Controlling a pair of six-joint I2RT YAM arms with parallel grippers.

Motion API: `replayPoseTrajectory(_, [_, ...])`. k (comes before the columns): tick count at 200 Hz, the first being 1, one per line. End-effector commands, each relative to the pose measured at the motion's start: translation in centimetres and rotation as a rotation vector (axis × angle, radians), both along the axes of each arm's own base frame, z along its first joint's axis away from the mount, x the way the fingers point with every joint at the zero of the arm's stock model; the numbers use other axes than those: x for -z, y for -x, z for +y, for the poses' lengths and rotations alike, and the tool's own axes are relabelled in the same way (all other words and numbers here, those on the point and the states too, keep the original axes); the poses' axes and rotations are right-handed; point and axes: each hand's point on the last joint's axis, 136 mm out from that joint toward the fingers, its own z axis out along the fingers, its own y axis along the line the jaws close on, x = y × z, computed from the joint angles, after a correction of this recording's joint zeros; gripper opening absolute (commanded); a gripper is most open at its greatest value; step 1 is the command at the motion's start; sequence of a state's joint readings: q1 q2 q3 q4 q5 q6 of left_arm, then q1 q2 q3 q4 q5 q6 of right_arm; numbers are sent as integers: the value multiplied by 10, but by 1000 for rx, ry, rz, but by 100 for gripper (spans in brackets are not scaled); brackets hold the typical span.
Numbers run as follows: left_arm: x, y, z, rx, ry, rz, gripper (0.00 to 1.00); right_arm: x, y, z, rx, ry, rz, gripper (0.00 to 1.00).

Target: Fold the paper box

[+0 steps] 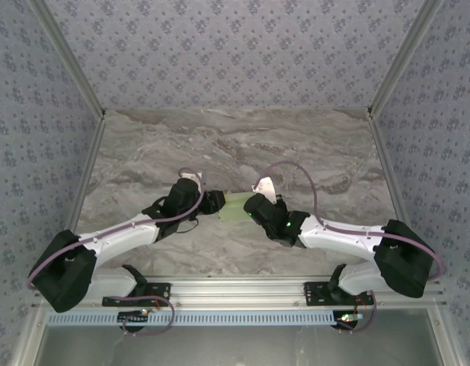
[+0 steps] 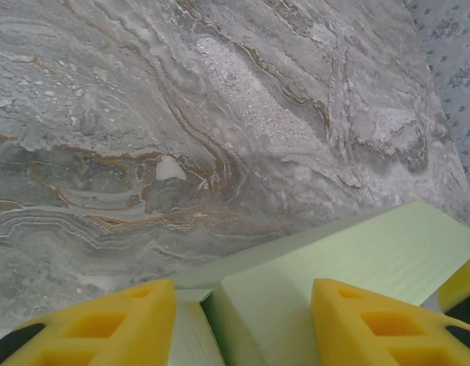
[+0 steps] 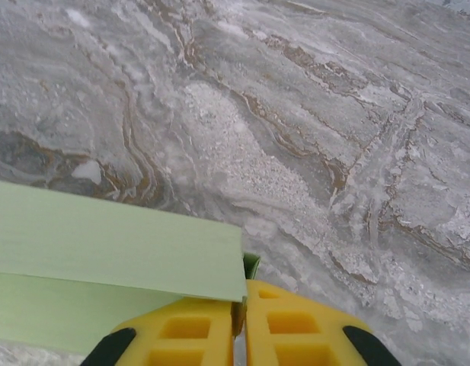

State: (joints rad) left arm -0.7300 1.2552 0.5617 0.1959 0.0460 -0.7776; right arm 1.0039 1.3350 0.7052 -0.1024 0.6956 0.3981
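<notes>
The paper box [image 1: 235,207] is pale green card, held just above the marble between my two grippers at the table's middle. My left gripper [image 1: 217,203] takes its left end. In the left wrist view the box [image 2: 334,259] runs away to the right, and the left gripper [image 2: 242,293] has its yellow fingers [image 2: 105,328] against the two sides of the box's end, with a loose flap by the left finger. My right gripper [image 1: 250,206] holds the right end. In the right wrist view the right gripper [image 3: 244,293] pinches a thin edge of the box [image 3: 105,236].
The grey-brown marble tabletop [image 1: 242,145] stretches behind and to both sides of the grippers. Patterned walls [image 1: 235,53] close in the back and sides. A white bracket sits on top of the right gripper. A metal rail [image 1: 235,290] runs along the near edge.
</notes>
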Motion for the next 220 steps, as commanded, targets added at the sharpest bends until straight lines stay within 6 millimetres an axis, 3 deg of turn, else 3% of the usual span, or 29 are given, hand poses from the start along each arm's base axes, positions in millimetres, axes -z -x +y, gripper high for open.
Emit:
replayPoseTrajectory(1, [42,15,14,-21,-105,79,47,-10,4,-2,-1,-1,11,16])
replayPoseTrajectory(112, [51,17,16,-30,-165,67,41,-25,21,6,-144,-47,112,43])
replayPoseTrajectory(157, [52,20,16,-28,-178,62,41,-49,27,9,-201,-150,130,50])
replayPoseTrajectory(182, [52,22,17,-26,-181,59,41,-56,17,6,-205,-254,180,53])
replayPoseTrajectory(220, [51,22,17,-25,-181,51,41,-37,-8,-1,-195,-386,337,56])
